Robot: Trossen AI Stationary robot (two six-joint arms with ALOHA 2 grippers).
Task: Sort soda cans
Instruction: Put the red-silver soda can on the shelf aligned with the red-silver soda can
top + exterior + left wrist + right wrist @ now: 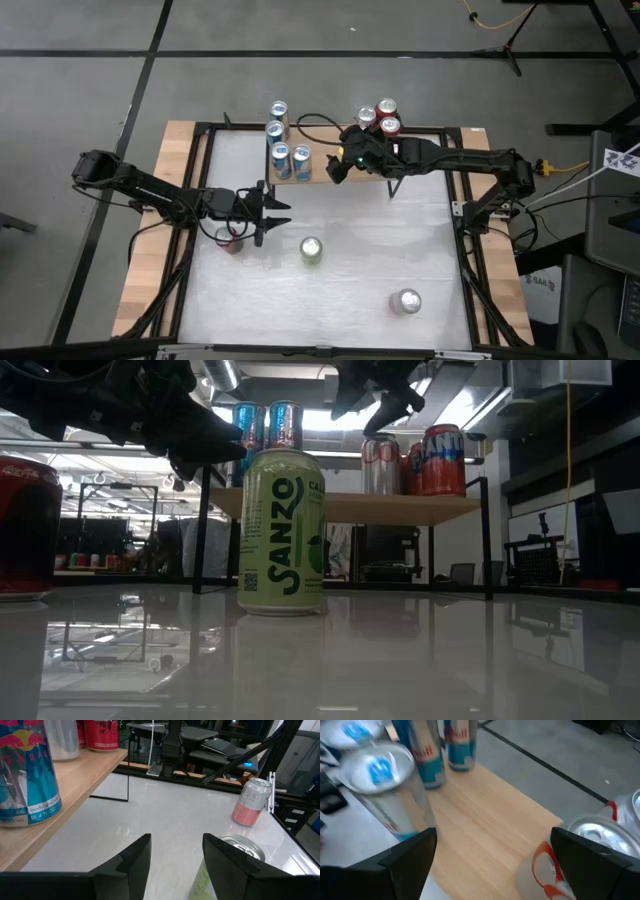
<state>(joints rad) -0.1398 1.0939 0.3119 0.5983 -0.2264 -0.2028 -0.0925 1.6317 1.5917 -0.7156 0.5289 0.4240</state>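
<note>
My left gripper [280,213] [176,865] is open and empty, well above the table. A pale green can [312,250] [227,870] stands just to the near right of it. A red can [232,241] [24,525] stands under the left arm. A pink and silver can [405,301] [252,801] stands near the front right. My right gripper [335,168] [490,865] is open and empty above the wooden shelf [330,170]. It sits between several blue cans [281,157] [427,755] and three red and silver cans [385,118] [597,837].
The wooden shelf [345,507] stands raised on black legs along the table's far edge. A black frame [200,160] runs round the table. A cable [310,120] loops over the shelf. Free tabletop [380,230] lies between the shelf and the loose cans.
</note>
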